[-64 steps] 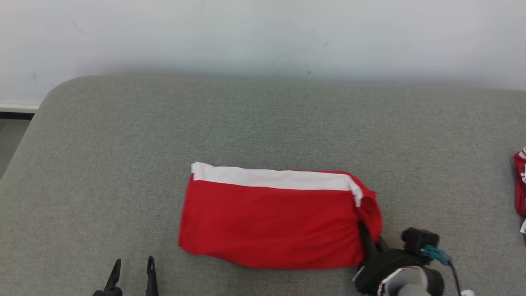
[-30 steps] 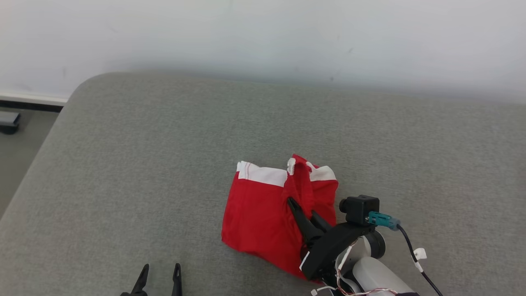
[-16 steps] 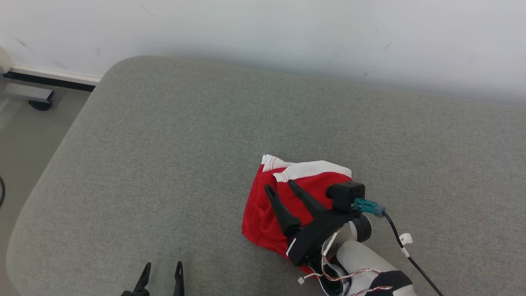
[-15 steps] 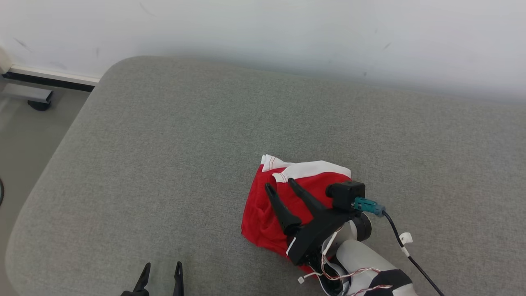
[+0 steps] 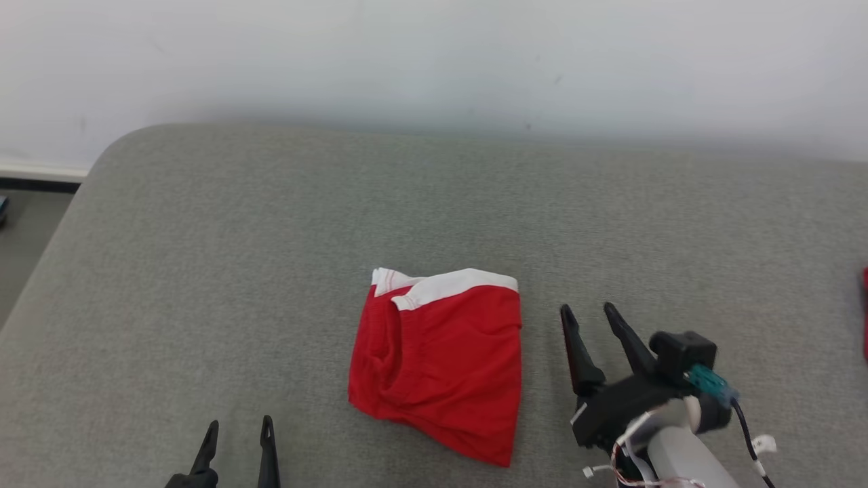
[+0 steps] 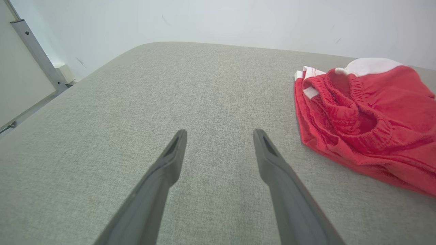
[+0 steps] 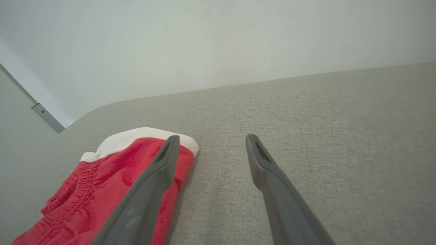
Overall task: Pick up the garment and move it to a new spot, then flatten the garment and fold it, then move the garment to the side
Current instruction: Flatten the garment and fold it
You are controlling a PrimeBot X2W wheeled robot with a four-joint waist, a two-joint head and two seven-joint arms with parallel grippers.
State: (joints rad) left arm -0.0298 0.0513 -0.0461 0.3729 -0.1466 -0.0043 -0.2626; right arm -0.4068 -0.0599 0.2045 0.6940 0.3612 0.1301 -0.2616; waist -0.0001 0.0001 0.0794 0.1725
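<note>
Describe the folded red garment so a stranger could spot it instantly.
Start at the wide grey fabric surface below the white wall. Near its middle, left of the open right gripper, lies a folded red cloth garment. Its white band along the far edge sets it apart from the red scrap at the right margin.

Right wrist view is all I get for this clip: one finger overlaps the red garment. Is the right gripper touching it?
Observer: No. In the head view the right gripper stands open beside the garment, with grey surface showing between them.
Operator: Where is the other arm?
Observer: The left gripper is open and empty, on the garment's other side, apart from it.
Operator: Is the fold tidy?
Observer: Roughly square, but the left wrist view shows the elastic waistband bunched open on the side facing the left gripper.
</note>
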